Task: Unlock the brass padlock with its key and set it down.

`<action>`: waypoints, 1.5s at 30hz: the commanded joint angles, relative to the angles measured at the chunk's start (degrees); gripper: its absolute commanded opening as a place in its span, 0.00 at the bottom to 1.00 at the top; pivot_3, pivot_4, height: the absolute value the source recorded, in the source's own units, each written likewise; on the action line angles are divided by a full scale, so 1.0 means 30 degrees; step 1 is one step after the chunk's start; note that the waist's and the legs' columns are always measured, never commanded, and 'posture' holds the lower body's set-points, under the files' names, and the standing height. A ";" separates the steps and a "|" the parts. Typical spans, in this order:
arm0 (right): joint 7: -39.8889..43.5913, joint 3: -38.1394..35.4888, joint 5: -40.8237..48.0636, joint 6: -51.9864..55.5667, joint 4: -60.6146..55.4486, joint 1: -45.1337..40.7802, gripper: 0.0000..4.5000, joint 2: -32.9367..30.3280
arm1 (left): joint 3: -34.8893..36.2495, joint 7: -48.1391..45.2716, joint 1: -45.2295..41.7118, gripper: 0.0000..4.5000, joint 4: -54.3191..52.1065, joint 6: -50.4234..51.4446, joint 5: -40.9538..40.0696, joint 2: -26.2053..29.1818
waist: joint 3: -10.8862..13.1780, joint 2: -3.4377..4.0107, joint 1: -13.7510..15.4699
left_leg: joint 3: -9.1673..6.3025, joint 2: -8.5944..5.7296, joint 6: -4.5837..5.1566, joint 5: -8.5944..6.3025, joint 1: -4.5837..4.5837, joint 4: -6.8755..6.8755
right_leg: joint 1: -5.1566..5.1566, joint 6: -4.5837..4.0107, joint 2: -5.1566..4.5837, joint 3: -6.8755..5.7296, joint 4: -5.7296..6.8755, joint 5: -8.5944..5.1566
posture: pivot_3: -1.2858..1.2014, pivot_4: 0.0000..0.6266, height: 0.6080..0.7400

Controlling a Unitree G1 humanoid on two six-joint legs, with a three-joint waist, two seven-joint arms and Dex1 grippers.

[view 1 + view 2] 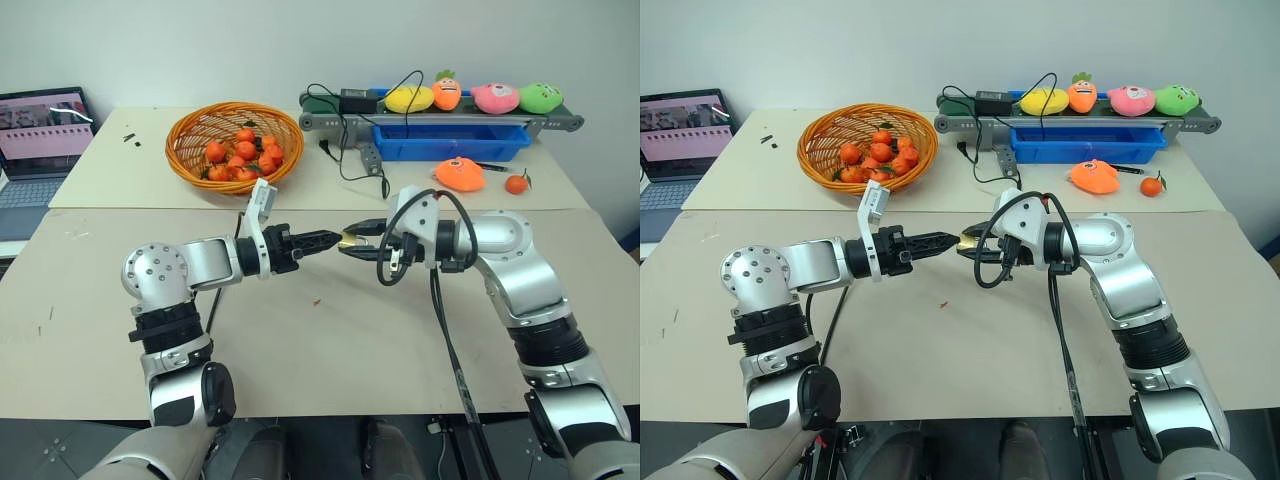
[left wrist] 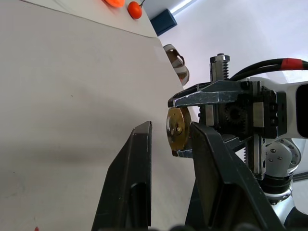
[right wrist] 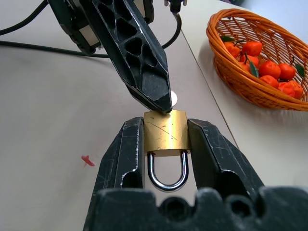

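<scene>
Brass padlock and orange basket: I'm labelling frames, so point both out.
brass padlock (image 3: pixel 166 131), right wrist view, on its gold body.
orange basket (image 1: pixel 190 128), left eye view, on its woven rim.

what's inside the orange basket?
The basket holds a pile of small orange fruit with green leaves. Whatever lies under the pile is covered.
</scene>
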 commanded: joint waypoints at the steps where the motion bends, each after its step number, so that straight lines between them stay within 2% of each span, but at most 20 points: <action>1: -0.0186 -0.0408 0.0119 -0.0180 -0.0544 -0.0313 0.20 -0.0225 | -0.0116 -0.0159 -0.0469 0.28 -0.0204 0.0074 -0.0375 0.0054 | 0.0000 0.0000 0.0001 | 0.0000 -0.0001 0.0000 0.0000 0.0000 0.0000 | 0.0000 0.0000 0.0000 0.0000 0.0000 0.0000 | 0.52 0.24 1.00; 13: -0.0080 -0.0573 0.0181 -0.0500 -0.0199 -0.0175 0.20 -0.0653 | -0.0224 -0.0622 -0.0755 0.28 0.0285 -0.0472 -0.0216 0.0884 | 0.0000 0.0000 -0.0001 | 0.0001 0.0000 0.0000 0.0000 0.0000 -0.0001 | -0.0001 0.0000 0.0000 0.0001 -0.0002 0.0000 | 0.52 0.24 1.00; 35: -0.0352 -0.0598 0.0286 -0.0135 -0.0552 -0.0254 0.20 -0.0567 | -0.0842 -0.0975 -0.0544 0.28 0.0398 -0.1212 -0.0111 0.0915 | 0.0000 0.0000 0.0001 | 0.0000 0.0000 0.0000 0.0000 -0.0002 -0.0002 | -0.0001 0.0000 0.0000 0.0000 -0.0004 0.0000 | 0.52 0.24 1.00; 36: -0.0358 -0.0601 0.0295 -0.0124 -0.0564 -0.0252 0.20 -0.0563 | -0.0871 -0.0969 -0.0534 0.19 0.0418 -0.1273 -0.0103 0.0915 | 0.0000 0.0000 0.0001 | 0.0000 0.0000 0.0000 0.0000 -0.0002 -0.0002 | -0.0002 0.0000 0.0000 0.0000 -0.0004 0.0000 | 0.52 0.24 1.00; 39: -0.0371 -0.0610 0.0318 -0.0101 -0.0608 -0.0231 0.20 -0.0559 | -0.0818 -0.0995 -0.0530 0.02 0.0465 -0.1371 -0.0242 0.0855 | 0.0000 0.0000 0.0001 | -0.0001 0.0000 0.0000 0.0000 -0.0003 -0.0002 | -0.0002 0.0000 0.0000 0.0000 -0.0006 0.0000 | 0.52 0.24 1.00; 45: -0.0411 -0.0611 0.0313 -0.0114 -0.0623 -0.0238 0.20 -0.0548 | -0.0729 -0.0941 -0.0552 0.02 0.0556 -0.1359 -0.0299 0.0762 | 0.0000 0.0000 0.0001 | -0.0001 0.0000 0.0001 -0.0001 -0.0004 -0.0002 | -0.0002 0.0000 0.0000 0.0000 -0.0005 0.0000 | 0.52 0.24 1.00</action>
